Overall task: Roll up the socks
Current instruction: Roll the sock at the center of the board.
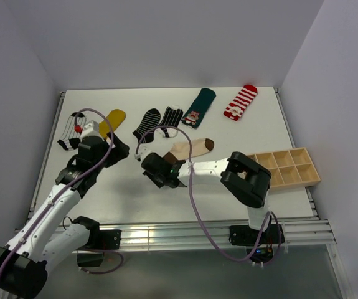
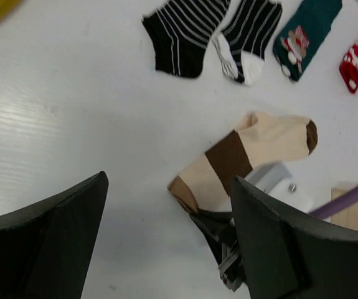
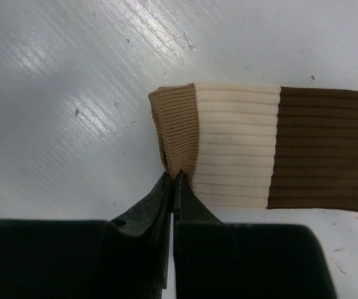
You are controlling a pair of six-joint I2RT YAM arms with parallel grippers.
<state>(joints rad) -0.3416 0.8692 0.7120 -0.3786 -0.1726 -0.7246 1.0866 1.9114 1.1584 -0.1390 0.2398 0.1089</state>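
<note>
A cream sock with brown bands [image 1: 191, 148] lies flat at mid-table; it also shows in the left wrist view [image 2: 253, 146] and the right wrist view [image 3: 241, 149]. My right gripper [image 1: 168, 171] [image 3: 175, 179] is shut on the sock's tan cuff [image 3: 175, 134], which is pinched up into a fold. My left gripper [image 1: 119, 151] [image 2: 166, 243] is open and empty, hovering over bare table to the left of the cuff. Two black socks with thin white lines [image 1: 147, 123] [image 1: 171, 116] lie behind it, also in the left wrist view [image 2: 185, 34].
A teal sock [image 1: 199, 107], a red-and-white striped sock [image 1: 241, 101], a yellow sock [image 1: 112, 121] and a black-and-white sock [image 1: 71, 129] lie along the back. A wooden compartment tray [image 1: 284, 167] stands at the right. Walls enclose the table.
</note>
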